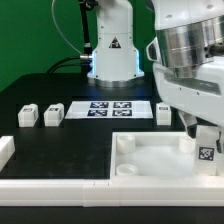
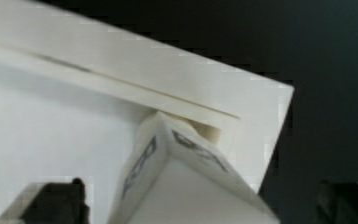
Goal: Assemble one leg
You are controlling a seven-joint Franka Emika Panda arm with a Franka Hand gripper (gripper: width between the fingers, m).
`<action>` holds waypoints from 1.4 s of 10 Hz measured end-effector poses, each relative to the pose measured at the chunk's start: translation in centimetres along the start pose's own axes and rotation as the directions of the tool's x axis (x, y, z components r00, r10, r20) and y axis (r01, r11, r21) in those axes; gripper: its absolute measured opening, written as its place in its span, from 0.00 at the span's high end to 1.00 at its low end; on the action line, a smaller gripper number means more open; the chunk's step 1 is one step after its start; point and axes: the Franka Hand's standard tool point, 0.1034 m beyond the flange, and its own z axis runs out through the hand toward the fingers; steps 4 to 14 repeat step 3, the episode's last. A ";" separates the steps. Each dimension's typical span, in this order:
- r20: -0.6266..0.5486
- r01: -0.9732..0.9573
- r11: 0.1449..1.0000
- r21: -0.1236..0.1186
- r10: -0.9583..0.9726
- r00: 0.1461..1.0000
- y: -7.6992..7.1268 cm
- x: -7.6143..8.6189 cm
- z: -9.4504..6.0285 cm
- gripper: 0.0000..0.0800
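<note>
One leg [image 1: 207, 152], a small white block with a square marker, stands at the corner of the large white tray-like piece [image 1: 160, 160] on the exterior view's right. My gripper [image 1: 204, 138] hangs over it. In the wrist view the leg [image 2: 185, 165] sits between my dark fingers [image 2: 51, 203], and gaps show on both sides of it, so the gripper [image 2: 197, 202] is open around it. Three more legs stand on the table: two on the exterior view's left [image 1: 27, 116] [image 1: 53, 116] and one nearer the gripper [image 1: 163, 112].
The marker board [image 1: 110, 108] lies in front of the robot base [image 1: 112, 55]. A long white bar [image 1: 60, 190] runs along the front edge, and another white piece [image 1: 5, 150] is at the exterior view's left edge.
</note>
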 end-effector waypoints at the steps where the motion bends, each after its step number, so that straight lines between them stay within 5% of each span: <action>1: 0.001 0.006 1.000 0.003 -0.006 1.000 0.0 -0.4 -0.4 0.19; 14: 0.002 -0.005 1.000 0.008 0.005 1.000 -0.1 -0.8 -1.0 0.19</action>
